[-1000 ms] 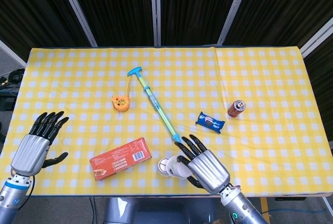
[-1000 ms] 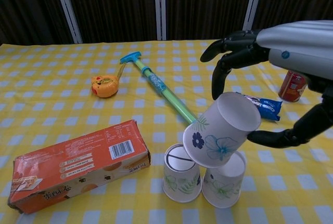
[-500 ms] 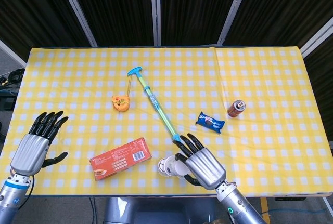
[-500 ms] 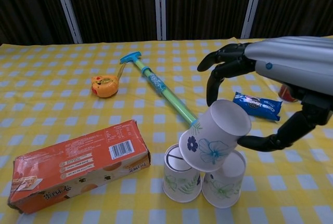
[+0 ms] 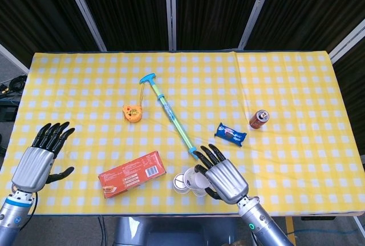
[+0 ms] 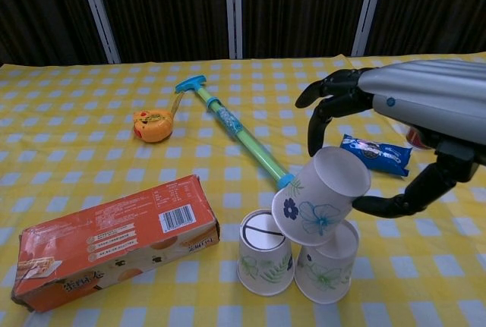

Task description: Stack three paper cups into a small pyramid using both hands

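Observation:
Two white floral paper cups (image 6: 266,260) (image 6: 328,263) stand upside down side by side near the table's front edge. A third cup (image 6: 319,196) is held tilted just above them, its base toward the upper right. My right hand (image 6: 402,107) holds this cup, fingertips on its base and thumb against its lower side. From the head view the right hand (image 5: 225,178) covers a small part of the cups (image 5: 183,181). My left hand (image 5: 37,163) is held open above the table's left edge, holding nothing, and is outside the chest view.
An orange box (image 6: 114,240) lies just left of the cups. A blue-green pump rod (image 6: 235,133) runs diagonally behind them, with an orange tape measure (image 6: 152,126) to its left. A blue snack packet (image 6: 376,152) and a red can (image 5: 259,119) sit to the right.
The right hand has lowered the tilted cup a little towards the pair, then shifted it slightly right. The left hand has not moved.

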